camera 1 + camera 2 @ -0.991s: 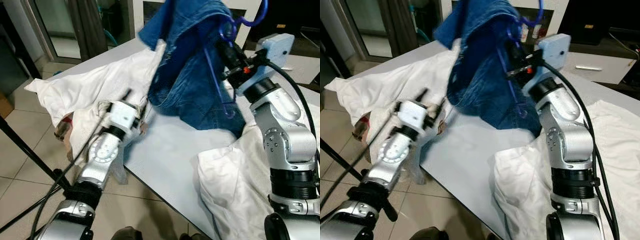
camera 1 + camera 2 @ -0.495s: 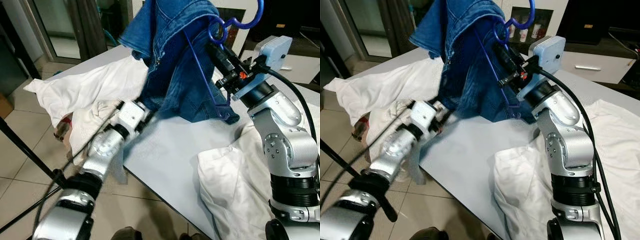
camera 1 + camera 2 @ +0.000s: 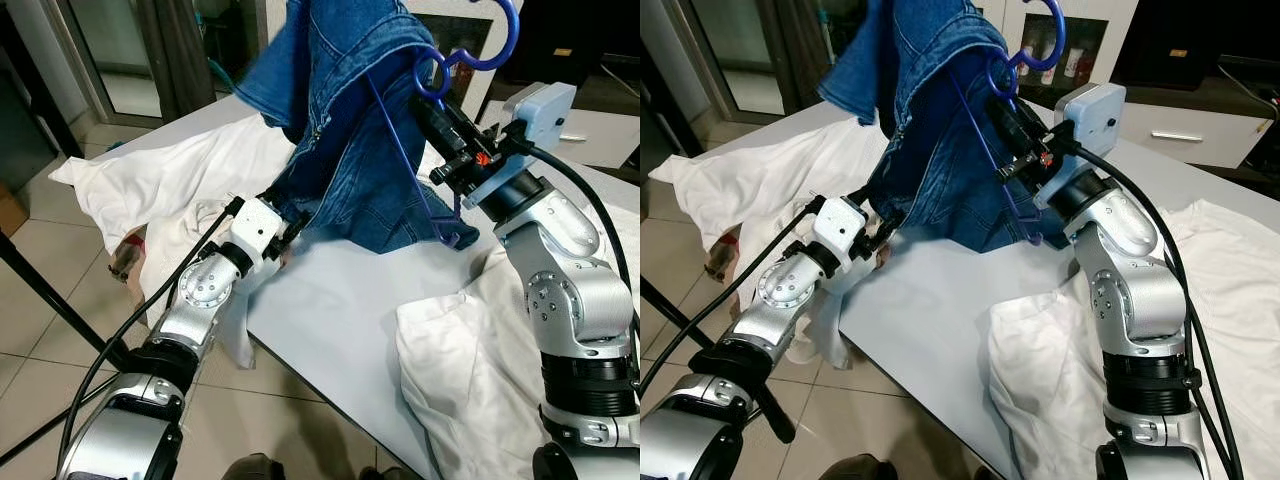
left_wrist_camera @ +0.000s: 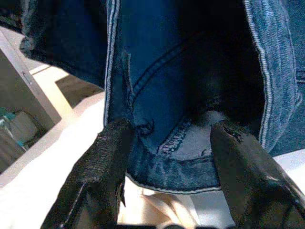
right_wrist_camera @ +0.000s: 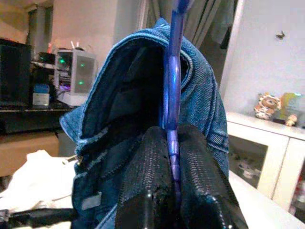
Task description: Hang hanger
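Blue plastic marks the hanger (image 3: 470, 62), raised above the counter (image 3: 330, 300) with a denim jacket (image 3: 350, 110) draped over it. The right pincer (image 5: 172, 157) is clamped tight on the hanger's neck, the thin blue bar pressed between its two black fingers (image 5: 145, 181); the hook curls up just above that pincer and the jacket hangs down and away from it towards the left arm. The jacket's lower edge hangs free above the counter, to the left of the right pincer.

The left pincer (image 4: 169, 157) sits low at the counter's near edge, right at the jacket's bottom hem. Its fingers (image 4: 102, 162) stand wide apart, with the stitched denim hem hanging just ahead of them, between the tips and not gripped.

White cloth (image 3: 160, 180) lies bunched on the counter behind and beside the left pincer, and another white cloth (image 3: 460, 370) spreads over the counter below the right arm.
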